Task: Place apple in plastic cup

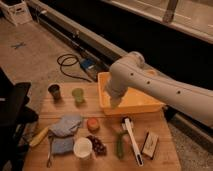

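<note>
The hand [114, 102] is held over the yellow plastic bin [145, 106]; its state cannot be told. The round orange-red apple [93, 124] is laid apart from the light green plastic cup [78, 95].

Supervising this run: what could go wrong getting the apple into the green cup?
1. The tool hangs by the yellow bin, apart from the apple; moving over, it may clip the bin's wall.
2. The apple looks nearly as wide as the green cup, so it may tip it.
3. The brown cup beside could get knocked.
</note>
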Available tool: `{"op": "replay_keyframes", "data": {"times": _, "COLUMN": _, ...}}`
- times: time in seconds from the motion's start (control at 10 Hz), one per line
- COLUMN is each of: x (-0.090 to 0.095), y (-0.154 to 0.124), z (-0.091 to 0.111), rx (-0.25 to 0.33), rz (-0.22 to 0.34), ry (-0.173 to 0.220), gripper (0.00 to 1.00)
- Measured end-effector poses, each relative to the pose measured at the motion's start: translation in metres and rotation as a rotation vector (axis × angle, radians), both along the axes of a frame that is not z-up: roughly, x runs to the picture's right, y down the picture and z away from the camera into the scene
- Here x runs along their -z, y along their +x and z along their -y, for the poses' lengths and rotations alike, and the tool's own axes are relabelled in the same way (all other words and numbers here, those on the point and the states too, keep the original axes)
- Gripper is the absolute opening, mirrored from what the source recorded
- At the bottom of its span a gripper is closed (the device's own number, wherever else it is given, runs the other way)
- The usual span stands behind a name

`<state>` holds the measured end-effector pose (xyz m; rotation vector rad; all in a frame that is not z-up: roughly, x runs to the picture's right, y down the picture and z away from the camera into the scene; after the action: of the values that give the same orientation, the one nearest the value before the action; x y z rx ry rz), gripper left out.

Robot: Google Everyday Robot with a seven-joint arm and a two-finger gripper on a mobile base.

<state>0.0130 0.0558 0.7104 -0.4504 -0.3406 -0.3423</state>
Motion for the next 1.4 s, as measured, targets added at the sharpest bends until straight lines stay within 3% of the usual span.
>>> {"op": "replay_keyframes", "data": {"times": 0.5, "x": -0.026, "y": -0.031, "z": -0.038, "rx": 0.062, "rz": 0.100, "ry": -0.105, "gripper": 0.65}}
{"op": "replay_keyframes", "data": {"times": 0.7, "x": -0.032, "y": -0.047, "z": -0.059, "rx": 0.091, "rz": 0.146, "ry": -0.167, "gripper": 0.65}}
{"op": "replay_keyframes", "data": {"times": 1.4, "x": -0.033, "y": -0.050, "z": -0.061, "rx": 0.099, "rz": 0.159, "ry": -0.178, "gripper": 0.65}}
